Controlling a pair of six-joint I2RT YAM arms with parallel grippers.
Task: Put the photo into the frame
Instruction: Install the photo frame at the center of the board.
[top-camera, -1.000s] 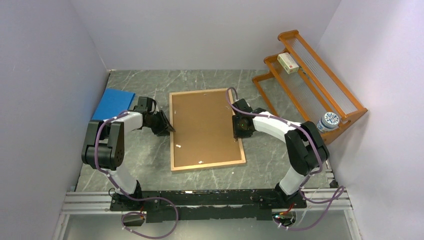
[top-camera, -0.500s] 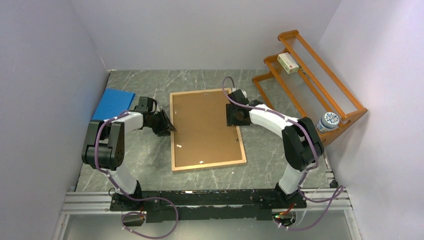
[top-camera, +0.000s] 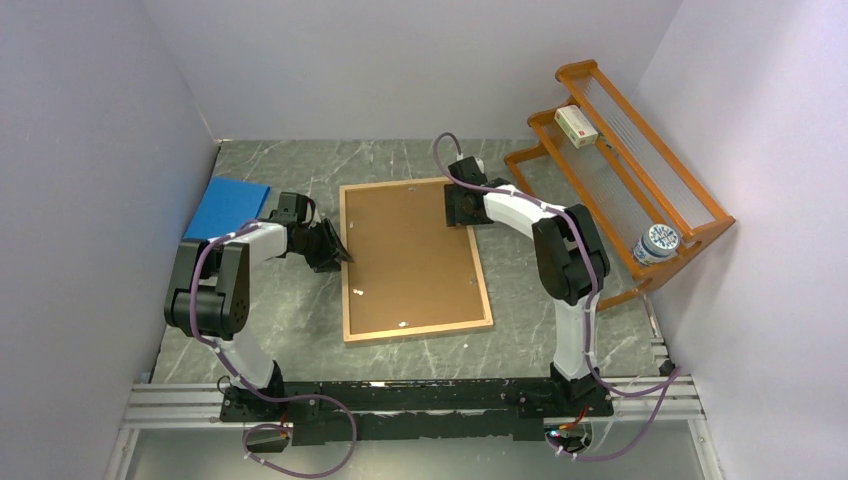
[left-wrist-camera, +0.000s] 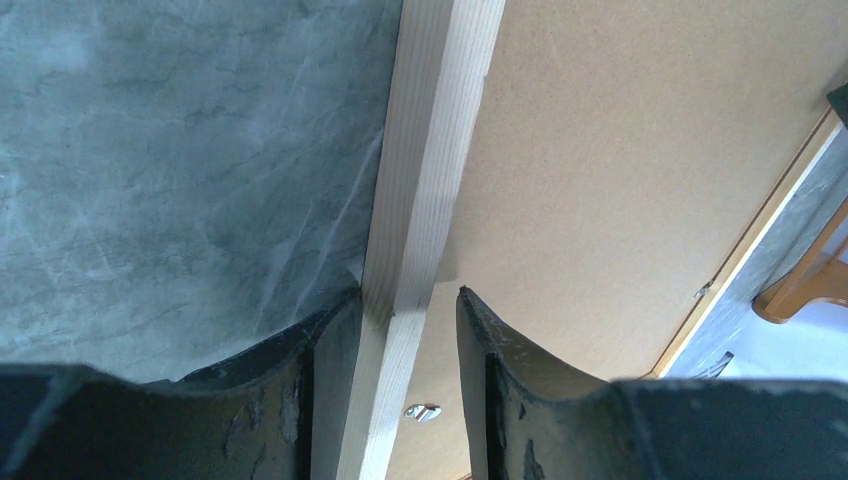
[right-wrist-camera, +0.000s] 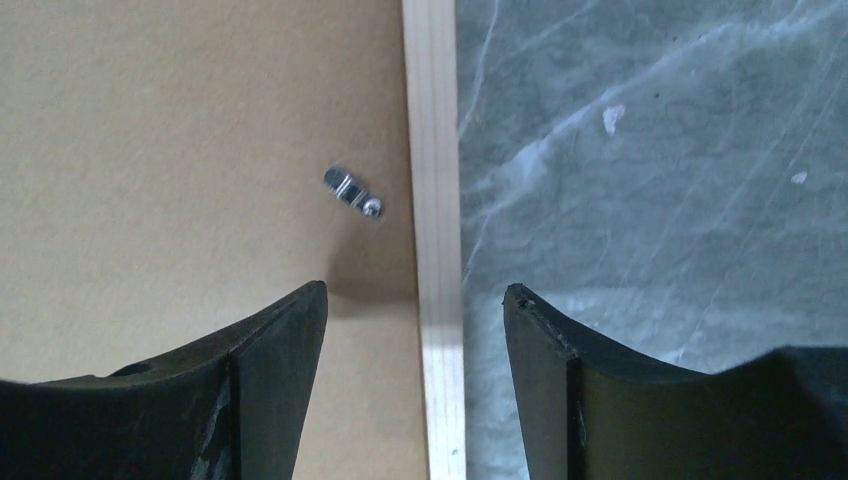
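The frame (top-camera: 415, 330) lies face down in the middle of the table, its brown backing panel (top-camera: 405, 255) up. The photo is hidden. My left gripper (top-camera: 338, 250) is open at the frame's left border. In the left wrist view (left-wrist-camera: 408, 295) its jaws straddle the pale wooden border (left-wrist-camera: 430, 150), the left finger against the outer edge. My right gripper (top-camera: 462, 210) is open over the right border near the far corner. In the right wrist view (right-wrist-camera: 415, 288) its jaws straddle the border (right-wrist-camera: 432, 120), near a small metal clip (right-wrist-camera: 352, 192).
A plain blue sheet (top-camera: 228, 207) lies at the far left. An orange slatted rack (top-camera: 620, 170) stands at the right with a small box (top-camera: 576, 126) on it and a blue-and-white jar (top-camera: 657, 242) at its near end. Walls close three sides.
My right gripper has slid along the frame's right border toward the far corner. The left gripper and the frame have not moved.
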